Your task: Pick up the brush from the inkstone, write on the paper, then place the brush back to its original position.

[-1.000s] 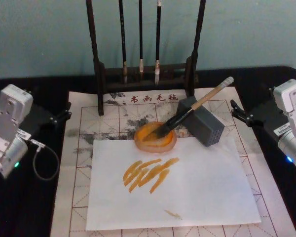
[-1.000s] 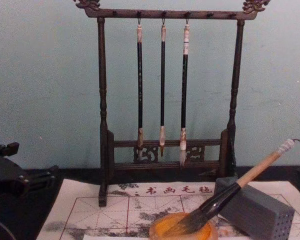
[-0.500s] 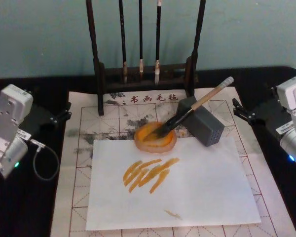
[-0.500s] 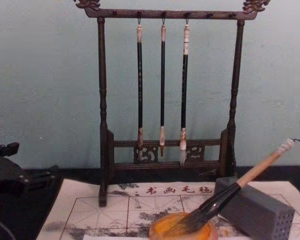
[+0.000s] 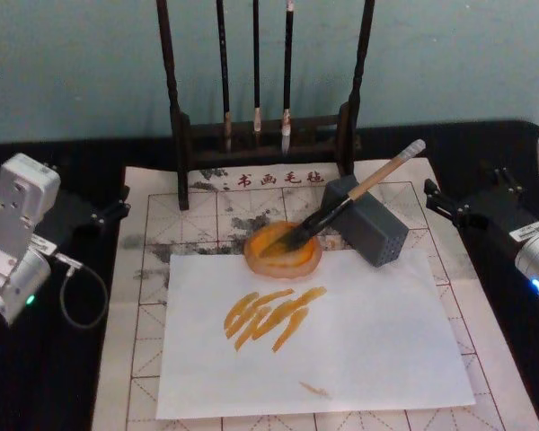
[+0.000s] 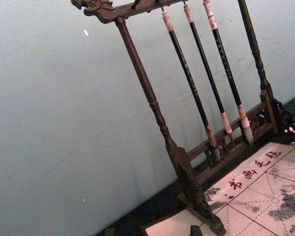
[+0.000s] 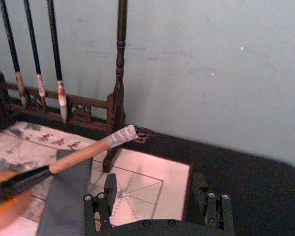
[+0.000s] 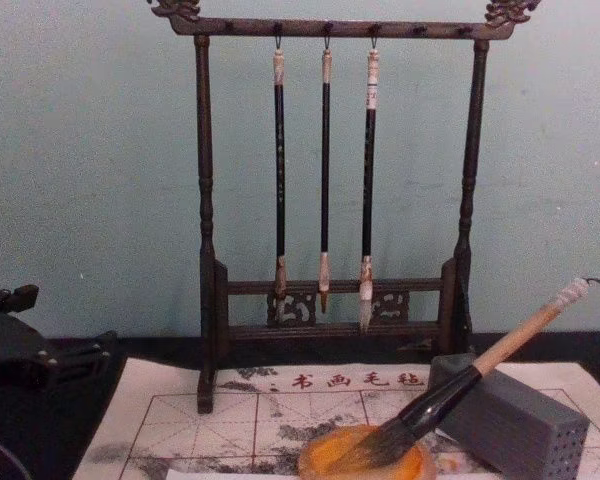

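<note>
Brush (image 5: 352, 200) lies with its dark bristles in the orange inkstone (image 5: 269, 260) and its pale handle propped on a grey block (image 5: 379, 235). The right tool (image 5: 436, 202) sits just off the paper (image 5: 144, 296), fingers apart and empty. The left tool (image 5: 119, 203) sits at the opposite edge, also apart.

Head view, nine o'clock: the left arm (image 5: 20, 229) has a white boxy housing, a silver joint with a green light, a looping grey cable (image 5: 79, 301) and a black left end effector (image 5: 117, 206). At three o'clock, the black right end effector (image 5: 434, 201) carries pale screw heads (image 7: 143, 222), with a blue light behind.
</note>
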### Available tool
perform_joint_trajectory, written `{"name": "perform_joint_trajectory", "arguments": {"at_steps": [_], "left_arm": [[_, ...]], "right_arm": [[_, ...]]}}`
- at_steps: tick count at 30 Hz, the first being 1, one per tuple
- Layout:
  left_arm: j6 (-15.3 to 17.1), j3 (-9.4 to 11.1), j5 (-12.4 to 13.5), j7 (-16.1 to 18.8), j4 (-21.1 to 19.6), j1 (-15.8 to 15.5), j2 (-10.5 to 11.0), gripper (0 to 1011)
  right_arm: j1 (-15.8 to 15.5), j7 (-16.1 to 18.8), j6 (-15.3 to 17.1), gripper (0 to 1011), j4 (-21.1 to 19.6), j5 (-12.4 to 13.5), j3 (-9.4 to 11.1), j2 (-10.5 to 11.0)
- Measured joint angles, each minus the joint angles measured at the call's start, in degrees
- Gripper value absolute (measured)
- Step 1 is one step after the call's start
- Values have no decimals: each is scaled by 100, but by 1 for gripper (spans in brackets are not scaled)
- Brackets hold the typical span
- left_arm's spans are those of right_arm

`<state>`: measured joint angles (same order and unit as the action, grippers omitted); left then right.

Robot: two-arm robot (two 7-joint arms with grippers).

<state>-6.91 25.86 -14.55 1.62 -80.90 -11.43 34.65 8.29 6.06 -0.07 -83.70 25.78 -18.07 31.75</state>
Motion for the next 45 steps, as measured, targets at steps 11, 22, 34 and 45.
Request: {"name": "perform_joint_trajectory", "arguments": {"at_steps": [11,22,34,45], "left_arm": [[0,0,0,0,0,0,0,1001],[0,0,0,0,0,0,0,1001],[0,0,0,0,0,0,0,1001],[0,0,0,0,0,0,0,1001]], "right_arm": [[35,530,761,1002,-17,828,335,-315],[124,1047,1202,1002,120,1516,585,-536],[187,1248,1411,1002,223,2163,654,-557],[179,1249,1390,1002,223,2133,654,-556]]}}
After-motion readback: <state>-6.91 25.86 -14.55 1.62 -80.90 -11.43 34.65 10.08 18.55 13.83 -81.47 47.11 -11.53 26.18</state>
